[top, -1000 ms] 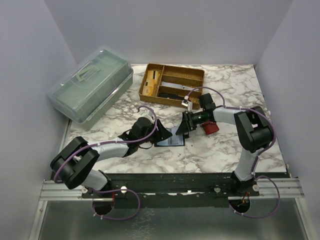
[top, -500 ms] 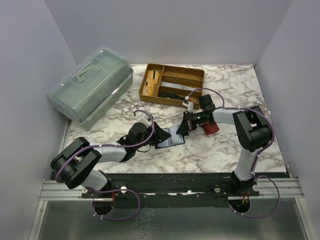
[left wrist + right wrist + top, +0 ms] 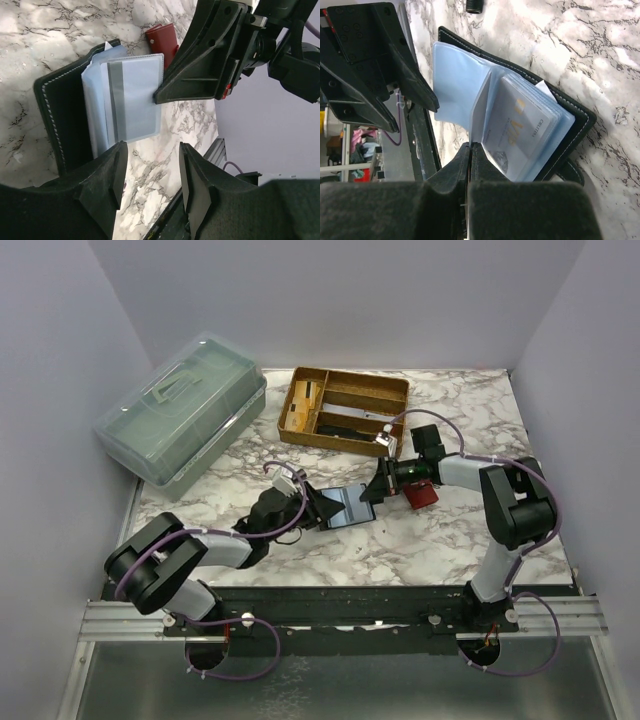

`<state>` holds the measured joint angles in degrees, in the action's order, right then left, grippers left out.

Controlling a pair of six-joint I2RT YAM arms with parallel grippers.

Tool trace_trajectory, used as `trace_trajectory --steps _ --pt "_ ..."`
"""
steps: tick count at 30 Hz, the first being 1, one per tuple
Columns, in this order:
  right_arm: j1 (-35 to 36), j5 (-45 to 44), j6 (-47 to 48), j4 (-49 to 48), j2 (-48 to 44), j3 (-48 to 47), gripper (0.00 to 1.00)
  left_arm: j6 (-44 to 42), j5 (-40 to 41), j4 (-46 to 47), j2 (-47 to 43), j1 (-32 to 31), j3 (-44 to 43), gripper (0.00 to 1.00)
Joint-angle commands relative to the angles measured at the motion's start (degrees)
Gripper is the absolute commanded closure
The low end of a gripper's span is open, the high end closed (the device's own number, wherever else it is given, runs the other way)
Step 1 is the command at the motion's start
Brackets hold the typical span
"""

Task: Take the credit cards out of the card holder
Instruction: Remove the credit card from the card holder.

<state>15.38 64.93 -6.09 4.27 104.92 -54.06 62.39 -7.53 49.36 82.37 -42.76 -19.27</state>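
The open card holder (image 3: 345,512) lies in the middle of the top view, and both arms crowd it. The left fingers (image 3: 320,506) stand apart at its left edge. The right fingers (image 3: 379,486) are shut on a clear sleeve (image 3: 135,95) at its right edge. A red wallet (image 3: 421,496) sits just beside them. The wooden tray (image 3: 345,408) blocks the upper middle, and the big green box (image 3: 185,410) blocks the upper left. The worktop (image 3: 440,550) is bare at the lower right.

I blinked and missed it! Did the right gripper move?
Yes. The right gripper slid a little right, toward the wooden tray's right end, pinching a plastic sleeve.
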Motion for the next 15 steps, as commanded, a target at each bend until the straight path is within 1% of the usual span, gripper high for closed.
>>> trace_trajectory --steps 1,4,12,15 --pt "0.3 -2.6 2.2 1.7 -1.5 -0.2 1.0 1.0 -2.4 4.2 3.2 -0.1 -0.7 0.5" --pt "0.3 -3.2 3.1 3.1 -0.7 -0.8 1.0 1.2 -3.5 4.9 5.2 0.0 -2.3 0.53" --pt "0.3 -3.2 3.9 3.8 -0.7 -0.9 1.0 2.0 -3.2 5.1 9.4 -0.1 -4.3 0.55" --pt "0.3 -5.1 4.6 4.7 -0.6 -1.1 1.0 3.3 -3.0 4.8 11.3 -0.1 -4.7 0.59"
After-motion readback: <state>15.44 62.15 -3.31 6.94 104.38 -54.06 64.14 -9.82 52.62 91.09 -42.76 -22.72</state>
